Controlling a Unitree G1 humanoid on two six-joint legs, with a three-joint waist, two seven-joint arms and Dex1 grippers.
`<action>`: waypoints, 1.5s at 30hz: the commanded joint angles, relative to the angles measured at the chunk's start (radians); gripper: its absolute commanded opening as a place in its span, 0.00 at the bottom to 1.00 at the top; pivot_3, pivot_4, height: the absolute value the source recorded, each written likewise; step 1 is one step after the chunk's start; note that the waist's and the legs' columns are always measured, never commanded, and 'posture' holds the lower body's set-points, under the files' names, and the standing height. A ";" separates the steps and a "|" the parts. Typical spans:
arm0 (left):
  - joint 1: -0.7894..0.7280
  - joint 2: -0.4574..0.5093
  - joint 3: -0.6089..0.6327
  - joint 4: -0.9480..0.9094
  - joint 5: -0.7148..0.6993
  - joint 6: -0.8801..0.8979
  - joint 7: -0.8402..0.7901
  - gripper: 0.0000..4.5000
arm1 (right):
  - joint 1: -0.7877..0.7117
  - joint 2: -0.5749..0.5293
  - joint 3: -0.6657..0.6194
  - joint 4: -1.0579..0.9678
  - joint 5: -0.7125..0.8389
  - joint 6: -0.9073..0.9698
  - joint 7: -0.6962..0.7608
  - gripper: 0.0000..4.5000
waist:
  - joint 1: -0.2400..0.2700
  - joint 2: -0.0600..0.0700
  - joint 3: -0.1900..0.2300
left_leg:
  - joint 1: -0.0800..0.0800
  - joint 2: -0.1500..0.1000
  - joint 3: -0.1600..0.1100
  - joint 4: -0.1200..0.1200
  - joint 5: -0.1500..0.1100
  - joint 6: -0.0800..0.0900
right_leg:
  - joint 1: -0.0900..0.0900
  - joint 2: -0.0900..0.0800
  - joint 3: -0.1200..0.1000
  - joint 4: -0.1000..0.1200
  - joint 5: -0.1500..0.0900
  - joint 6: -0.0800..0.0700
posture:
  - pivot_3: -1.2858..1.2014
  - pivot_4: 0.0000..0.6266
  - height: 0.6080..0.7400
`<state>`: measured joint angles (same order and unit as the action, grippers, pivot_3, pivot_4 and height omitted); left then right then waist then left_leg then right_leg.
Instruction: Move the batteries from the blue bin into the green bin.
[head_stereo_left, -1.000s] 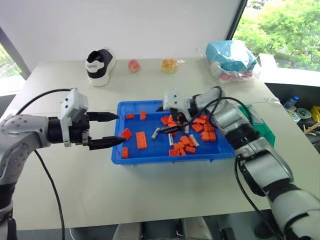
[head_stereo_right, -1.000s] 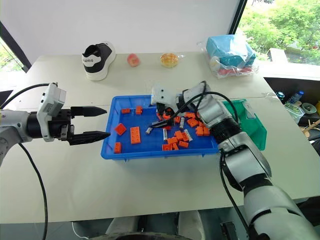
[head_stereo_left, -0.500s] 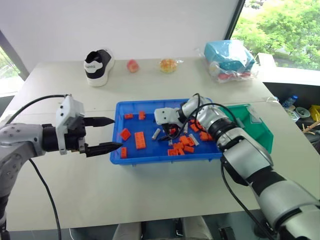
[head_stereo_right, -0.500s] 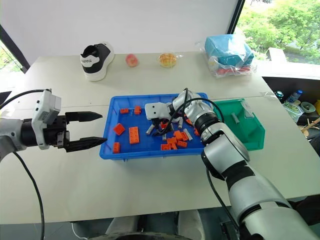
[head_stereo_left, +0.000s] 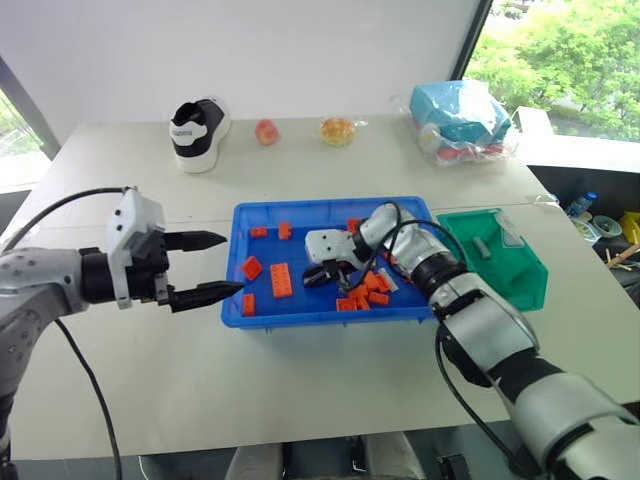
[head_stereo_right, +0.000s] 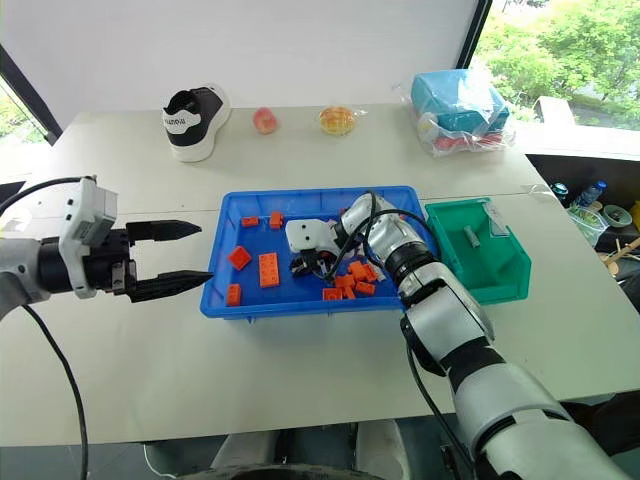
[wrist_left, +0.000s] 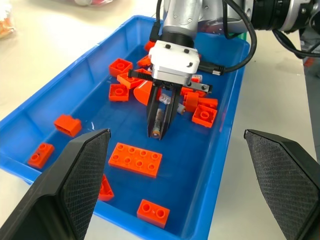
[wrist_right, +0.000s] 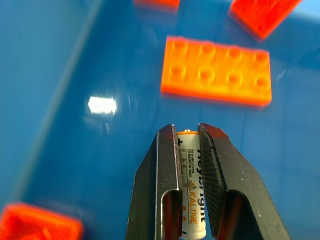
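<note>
1. Pinching a battery (wrist_right: 189, 200) betw. both black fingers (wrist_right: 160, 200) of the right gripper (wrist_left: 161, 131) – white label w/ orange print showing in the right wrist view, plus-end about level with the tips.
2. Hanging low inside the blue bin (head_stereo_left: 330, 315), roughly bin centre, tips angled down toward the floor of the bin (touching the floor or not: cannot tell).
3. Lying just past the tips: a big 2x4 orange brick (wrist_right: 216, 71); in the head view, sitting at about 9 o'clock of the gripper.
4. Clustering at 3 o'clock of the right gripper: a heap of small orange bricks (head_stereo_right: 358, 277), w/ a few more silver batteries (head_stereo_left: 388, 283) mixed in (hard to count).
5. Scattering toward 9–11 o'clock in the bin: several single orange pieces (head_stereo_left: 251, 267).
6. Hovering outside the bin's 9 o'clock short wall, above the table (head_stereo_left: 200, 400): left gripper (head_stereo_left: 212, 265), fingers spread wide, holding nothing, pointing toward the bin.
7. Sitting at 3 o'clock of the blue bin, just beside it: the green bin (head_stereo_right: 510, 290), w/ one grey cylinder (head_stereo_right: 470, 236) already lying inside.
8. Resting at the table's far edge, 11 to 1 o'clock: black-and-white shoe (head_stereo_left: 197, 130), two small round fruit-like items (head_stereo_left: 267, 131), a bagged blue bundle (head_stereo_left: 462, 118).
</note>
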<state>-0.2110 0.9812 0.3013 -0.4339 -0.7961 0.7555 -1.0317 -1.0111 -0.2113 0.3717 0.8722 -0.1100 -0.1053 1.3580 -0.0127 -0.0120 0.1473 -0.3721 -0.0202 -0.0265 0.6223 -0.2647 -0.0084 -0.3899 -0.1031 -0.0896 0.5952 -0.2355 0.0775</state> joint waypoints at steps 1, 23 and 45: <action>-0.028 -0.006 -0.017 0.009 0.006 -0.025 -0.008 1.00 | 0.047 -0.020 -0.108 -0.308 0.118 0.201 -0.046 0.01 | 0.000 0.000 0.000 | 0.000 0.000 0.000 0.000 0.000 0.000 | 0.000 0.000 0.000 0.000 0.000 0.000 | 0.52 0.24 0.90; -0.160 -0.073 -0.153 0.134 0.075 -0.097 -0.054 1.00 | 0.504 -0.541 -0.726 -1.075 0.331 1.059 -0.661 0.01 | 0.019 -0.003 -0.002 | -0.001 -0.001 0.004 0.000 -0.001 0.003 | -0.001 -0.005 -0.001 -0.002 -0.002 -0.003 | 0.52 0.24 0.90; -0.160 -0.087 -0.139 0.104 0.082 -0.076 -0.045 1.00 | 0.308 -0.265 -0.541 -1.066 0.569 1.473 -0.802 0.67 | 0.028 -0.005 -0.003 | -0.002 0.002 0.001 0.001 -0.002 0.004 | -0.001 0.000 0.000 -0.003 -0.002 -0.003 | 0.52 0.24 0.90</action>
<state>-0.3714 0.8851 0.1351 -0.2952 -0.6999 0.6764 -1.0812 -0.6940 -0.5033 -0.1645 -0.1880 0.4231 1.2811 0.5884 0.0148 -0.0175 0.1439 -0.3746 -0.0183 -0.0253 0.6236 -0.2664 -0.0048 -0.3911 -0.1040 -0.0891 0.5916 -0.2377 0.0738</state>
